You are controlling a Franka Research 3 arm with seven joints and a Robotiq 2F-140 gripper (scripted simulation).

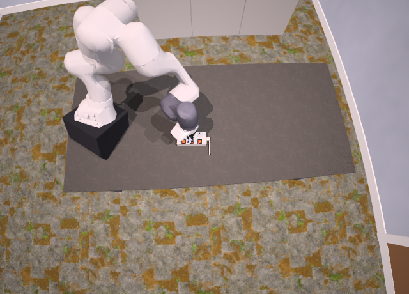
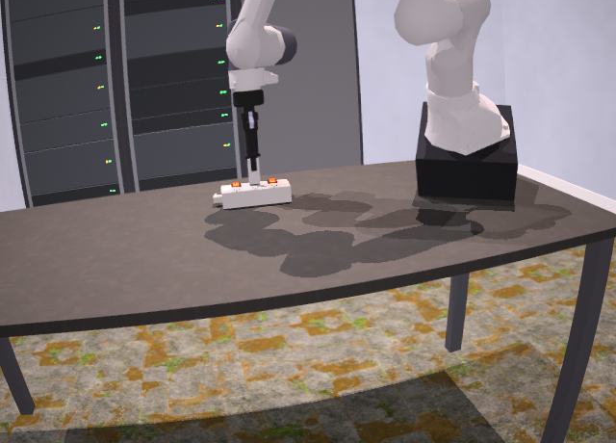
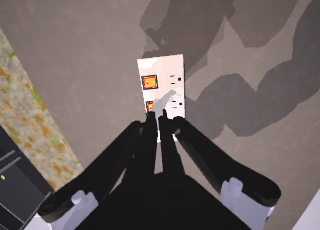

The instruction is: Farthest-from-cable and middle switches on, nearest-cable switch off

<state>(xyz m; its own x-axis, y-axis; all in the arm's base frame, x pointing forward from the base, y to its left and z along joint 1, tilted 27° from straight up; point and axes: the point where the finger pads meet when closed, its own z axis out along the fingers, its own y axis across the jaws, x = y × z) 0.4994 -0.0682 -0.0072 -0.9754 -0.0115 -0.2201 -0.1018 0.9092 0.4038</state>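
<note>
The white power strip (image 1: 195,144) (image 2: 256,197) (image 3: 167,65) lies flat on the table, right way up, its cable (image 1: 209,148) at the right end in the top view. The switch farthest from the cable (image 1: 183,141) (image 2: 271,180) (image 3: 149,82) glows orange. The switch nearest the cable (image 1: 199,141) (image 2: 236,184) also glows orange; the gripper hides it in the wrist view. The middle switch (image 3: 149,106) is partly covered; its visible part glows orange. My gripper (image 1: 190,140) (image 2: 254,181) (image 3: 158,106) is shut and empty, pointing down with its tips at the middle switch. Contact cannot be told.
The strip's sockets (image 3: 175,80) lie beside the switches. The robot's black base block (image 1: 99,137) (image 2: 465,179) stands on the table (image 1: 264,119) (image 2: 124,259). Server racks (image 2: 168,90) stand behind the table in the exterior view.
</note>
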